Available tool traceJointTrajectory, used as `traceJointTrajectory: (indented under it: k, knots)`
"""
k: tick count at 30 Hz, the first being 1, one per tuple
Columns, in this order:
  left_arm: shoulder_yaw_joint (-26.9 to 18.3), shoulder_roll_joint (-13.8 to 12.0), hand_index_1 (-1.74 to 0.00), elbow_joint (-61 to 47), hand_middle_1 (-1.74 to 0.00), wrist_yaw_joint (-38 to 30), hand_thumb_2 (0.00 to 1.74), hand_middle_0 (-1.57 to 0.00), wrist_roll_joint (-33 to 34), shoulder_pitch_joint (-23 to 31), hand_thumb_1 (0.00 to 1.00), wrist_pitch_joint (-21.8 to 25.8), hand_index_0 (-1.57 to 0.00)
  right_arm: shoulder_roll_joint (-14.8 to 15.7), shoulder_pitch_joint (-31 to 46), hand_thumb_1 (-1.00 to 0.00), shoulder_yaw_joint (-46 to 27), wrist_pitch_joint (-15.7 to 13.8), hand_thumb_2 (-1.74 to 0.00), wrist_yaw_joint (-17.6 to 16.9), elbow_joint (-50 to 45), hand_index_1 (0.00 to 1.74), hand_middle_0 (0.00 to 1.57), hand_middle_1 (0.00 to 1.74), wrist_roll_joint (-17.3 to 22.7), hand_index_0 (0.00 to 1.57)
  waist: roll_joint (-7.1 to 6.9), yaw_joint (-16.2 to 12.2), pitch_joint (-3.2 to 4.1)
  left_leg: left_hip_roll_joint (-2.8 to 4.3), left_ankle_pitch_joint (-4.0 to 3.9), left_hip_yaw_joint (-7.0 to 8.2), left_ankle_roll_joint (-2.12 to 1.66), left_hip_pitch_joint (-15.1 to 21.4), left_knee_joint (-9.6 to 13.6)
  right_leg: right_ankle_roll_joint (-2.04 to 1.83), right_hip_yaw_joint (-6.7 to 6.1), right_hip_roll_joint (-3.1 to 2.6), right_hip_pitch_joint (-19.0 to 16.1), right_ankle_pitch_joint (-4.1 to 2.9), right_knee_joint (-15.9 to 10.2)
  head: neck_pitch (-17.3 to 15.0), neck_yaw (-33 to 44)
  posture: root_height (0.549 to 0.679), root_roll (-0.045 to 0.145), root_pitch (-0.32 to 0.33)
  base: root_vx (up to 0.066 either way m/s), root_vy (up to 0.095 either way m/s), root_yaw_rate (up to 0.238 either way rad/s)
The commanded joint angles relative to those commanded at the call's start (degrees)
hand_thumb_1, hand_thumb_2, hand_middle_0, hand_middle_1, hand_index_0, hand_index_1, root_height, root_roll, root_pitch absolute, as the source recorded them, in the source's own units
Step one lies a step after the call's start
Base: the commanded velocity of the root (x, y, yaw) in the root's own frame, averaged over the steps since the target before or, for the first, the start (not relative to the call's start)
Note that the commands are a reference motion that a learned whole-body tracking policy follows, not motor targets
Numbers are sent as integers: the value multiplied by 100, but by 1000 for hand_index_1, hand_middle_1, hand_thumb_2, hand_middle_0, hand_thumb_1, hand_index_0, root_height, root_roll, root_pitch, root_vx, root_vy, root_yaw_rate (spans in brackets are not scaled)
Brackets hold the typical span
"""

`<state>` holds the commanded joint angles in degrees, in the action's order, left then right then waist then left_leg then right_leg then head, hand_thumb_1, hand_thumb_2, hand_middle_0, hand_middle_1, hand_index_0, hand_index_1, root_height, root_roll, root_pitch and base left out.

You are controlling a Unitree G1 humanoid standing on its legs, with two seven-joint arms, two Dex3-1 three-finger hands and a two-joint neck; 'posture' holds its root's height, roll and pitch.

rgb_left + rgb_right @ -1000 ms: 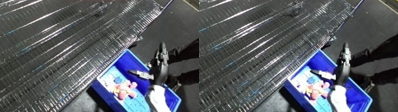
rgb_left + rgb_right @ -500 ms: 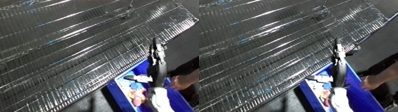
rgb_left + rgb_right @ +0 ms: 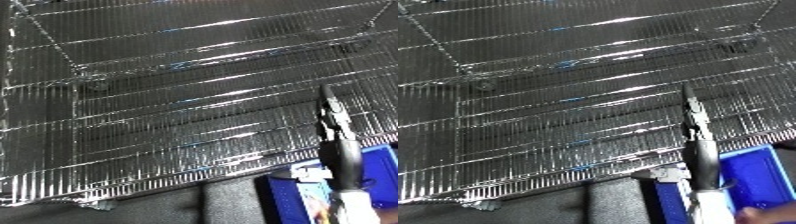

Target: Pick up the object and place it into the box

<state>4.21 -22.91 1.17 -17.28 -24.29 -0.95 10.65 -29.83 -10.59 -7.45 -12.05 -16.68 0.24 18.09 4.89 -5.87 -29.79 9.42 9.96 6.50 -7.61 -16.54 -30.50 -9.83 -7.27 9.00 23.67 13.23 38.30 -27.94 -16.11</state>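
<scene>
Nearest, the blue bin (image 3: 758, 172) has slid down to the bottom right since a second ago, but that's the camera swinging up, not the bin moving. The pink toy seen in it earlier isn't visible now, so probably dropped already. The right hand (image 3: 336, 131) reaches over the wire shelf (image 3: 178, 100); can't tell its fingers.

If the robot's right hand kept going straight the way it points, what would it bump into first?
Probably the wire shelf. The right hand points up and away over its shiny wires, and nothing else shows ahead. How high it is above the wires is hard to tell.
</scene>
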Motion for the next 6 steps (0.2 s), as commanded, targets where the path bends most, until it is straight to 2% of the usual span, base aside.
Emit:
traceJointTrajectory:
  k: [6]
  knots:
    - [-21,39,-1740,34,-1740,-27,1740,-1570,-17,-78,1000,-50,-1570,-9,-162,0,240,63,0,122,139,0,0,0,111,0,-67,131,0,-6,3,-68,10,-59,-41,-6,39,9,38,56,83,-48,411,639,65,-25,3,-3,78]
